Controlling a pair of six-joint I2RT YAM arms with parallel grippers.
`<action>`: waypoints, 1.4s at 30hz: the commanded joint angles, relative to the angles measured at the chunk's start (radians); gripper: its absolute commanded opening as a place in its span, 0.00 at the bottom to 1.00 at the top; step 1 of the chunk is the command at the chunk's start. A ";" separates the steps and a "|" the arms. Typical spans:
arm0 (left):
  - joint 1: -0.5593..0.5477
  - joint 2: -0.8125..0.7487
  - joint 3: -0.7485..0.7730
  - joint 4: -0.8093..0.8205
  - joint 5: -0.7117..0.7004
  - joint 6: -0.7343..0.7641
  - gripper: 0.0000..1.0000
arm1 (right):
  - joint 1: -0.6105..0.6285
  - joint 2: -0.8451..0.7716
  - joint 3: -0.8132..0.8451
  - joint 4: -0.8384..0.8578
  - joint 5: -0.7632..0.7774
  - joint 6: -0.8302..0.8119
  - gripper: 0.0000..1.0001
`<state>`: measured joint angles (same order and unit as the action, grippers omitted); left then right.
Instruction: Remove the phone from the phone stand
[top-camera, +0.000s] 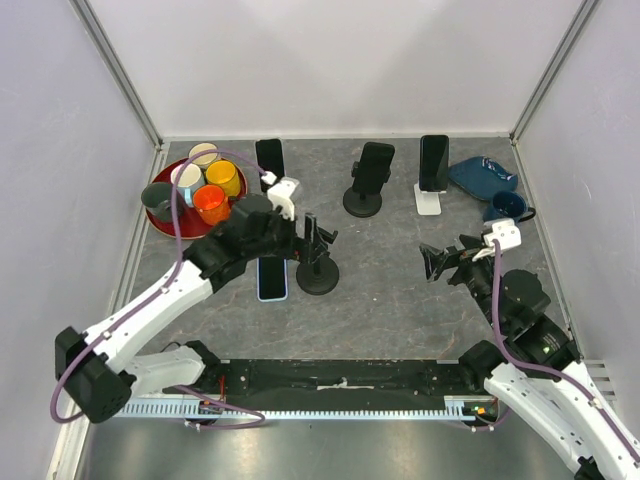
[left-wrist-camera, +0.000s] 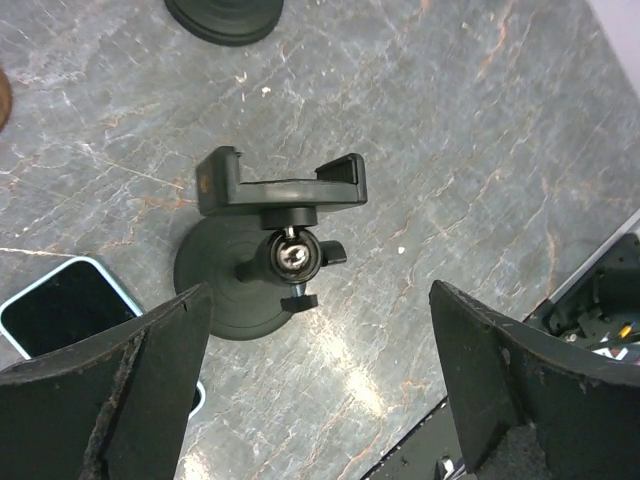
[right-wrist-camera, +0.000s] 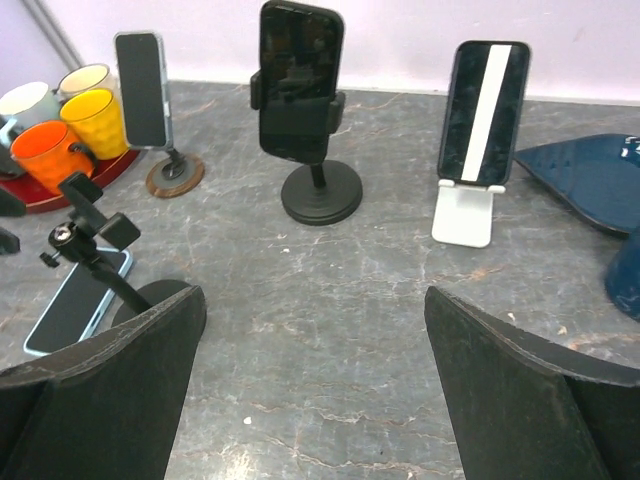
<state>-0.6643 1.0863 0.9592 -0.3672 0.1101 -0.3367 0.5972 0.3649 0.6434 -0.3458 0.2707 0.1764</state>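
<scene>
A phone in a light blue case (top-camera: 272, 278) lies flat on the table, just left of an empty black clamp stand (top-camera: 318, 272). In the left wrist view the stand (left-wrist-camera: 262, 262) is below me with its clamp (left-wrist-camera: 282, 186) empty, and the phone's corner (left-wrist-camera: 60, 310) shows at the left. My left gripper (top-camera: 316, 236) is open and empty above the stand. My right gripper (top-camera: 440, 262) is open and empty over bare table at the right. The right wrist view shows the empty stand (right-wrist-camera: 98, 250) and the flat phone (right-wrist-camera: 72, 305) at its left.
Three other phones stand at the back: one on a round brown base (top-camera: 269, 160), one on a black stand (top-camera: 372, 170), one on a white stand (top-camera: 433, 165). A red tray (top-camera: 170, 228) with cups is back left. A blue plate (top-camera: 482, 176) and blue cup (top-camera: 507, 206) are back right.
</scene>
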 joint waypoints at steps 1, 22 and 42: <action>-0.061 0.110 0.087 -0.064 -0.101 0.053 0.94 | 0.000 -0.032 -0.014 0.019 0.082 0.005 0.98; -0.170 0.369 0.274 -0.179 -0.351 0.054 0.60 | 0.000 -0.049 -0.024 0.019 0.093 0.002 0.98; -0.178 0.241 0.412 -0.229 -0.492 0.100 0.02 | 0.000 -0.055 -0.025 0.018 0.085 0.002 0.98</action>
<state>-0.8490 1.4521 1.2697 -0.6235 -0.2550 -0.2966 0.5972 0.3214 0.6277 -0.3462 0.3428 0.1787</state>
